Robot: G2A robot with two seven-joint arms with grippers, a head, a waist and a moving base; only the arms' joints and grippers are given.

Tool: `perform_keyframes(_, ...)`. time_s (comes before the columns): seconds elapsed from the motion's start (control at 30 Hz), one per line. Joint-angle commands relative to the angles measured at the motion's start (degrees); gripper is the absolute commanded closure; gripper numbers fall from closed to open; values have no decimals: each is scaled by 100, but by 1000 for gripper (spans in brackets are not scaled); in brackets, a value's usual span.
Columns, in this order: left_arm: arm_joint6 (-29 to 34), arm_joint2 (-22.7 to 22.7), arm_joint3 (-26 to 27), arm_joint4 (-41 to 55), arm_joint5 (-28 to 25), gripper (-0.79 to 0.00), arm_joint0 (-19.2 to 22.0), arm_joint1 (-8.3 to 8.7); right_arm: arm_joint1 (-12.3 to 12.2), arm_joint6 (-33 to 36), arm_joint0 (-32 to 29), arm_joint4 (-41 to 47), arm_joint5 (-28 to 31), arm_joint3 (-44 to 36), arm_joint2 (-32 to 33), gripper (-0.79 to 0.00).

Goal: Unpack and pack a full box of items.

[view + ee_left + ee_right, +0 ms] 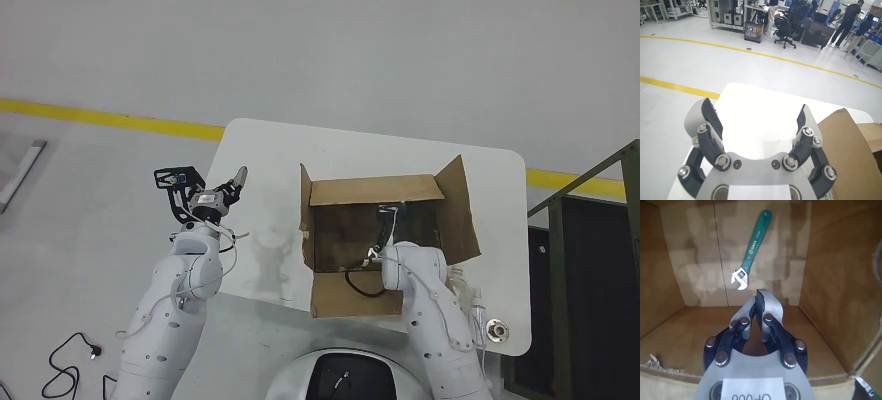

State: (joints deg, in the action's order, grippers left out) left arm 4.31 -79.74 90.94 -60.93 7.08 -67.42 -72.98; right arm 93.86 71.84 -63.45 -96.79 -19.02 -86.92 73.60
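Closed on nothing, the right pincer (pixel 758 296) is hovering in the brown cardboard box (pixel 838 275), apparently targeting the green-handled steel wrench (pixel 751 251), while the splayed, empty left pincer (pixel 755 111) is idling alongside.

Pale grey floor (pixel 696 56) crossed by curving yellow lines (pixel 772 56); beyond them stand black office chairs (pixel 785 22), a metal equipment rack (pixel 723 17) and white workbenches (pixel 668 9), with a white round-cornered table (pixel 757 106) nearest

I work in a robotics lab: my white tabletop (pixel 757 113) stands on pale floor on the near side of a curved yellow floor line (pixel 772 56). Beyond that line stand equipment racks (pixel 723 13), black office chairs (pixel 785 28) and metal-framed benches (pixel 668 9).
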Motion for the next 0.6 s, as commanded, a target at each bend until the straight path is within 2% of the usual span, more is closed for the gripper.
perform_keyframes(0.0, 0, 0, 0, 0, 0, -785, 0, 0, 23, -146, 135, 29, -156, 203, -36, -80)
perform_keyframes(0.03, 0, 0, 0, 0, 0, -785, 0, 0, 34, -235, 195, 16, -243, 296, -59, -95)
perform_keyframes(0.1, 0, 0, 0, 0, 0, -785, 0, 0, 66, -393, 319, 78, -515, 475, -78, -271)
perform_keyframes(0.23, 0, 0, 0, 0, 0, -785, 0, 0, 139, -797, 571, 221, -1083, 972, -131, -286)
perform_keyframes(0.27, 0, 0, 0, 0, 0, -785, 0, 0, 159, -923, 634, 292, -1205, 1101, -144, -252)
perform_keyframes(0.33, 0, 0, 0, 0, 0, -785, 0, 0, 195, -1158, 744, 386, -1384, 1386, -183, -234)
perform_keyframes(0.37, 0, 0, 0, 0, 0, -785, 0, 0, 214, -1244, 800, 475, -1455, 1482, -188, -277)
perform_keyframes(0.4, 0, 0, 0, 0, 0, -785, 0, 0, 230, -1321, 842, 531, -1537, 1582, -195, -360)
perform_keyframes(0.43, 0, 0, 0, 0, 0, -785, 0, 0, 243, -1396, 884, 521, -1585, 1681, -224, -394)
perform_keyframes(0.57, 0, 0, 0, 0, 0, -785, 0, 0, 297, -1572, 944, 689, -1720, 1912, -296, -360)
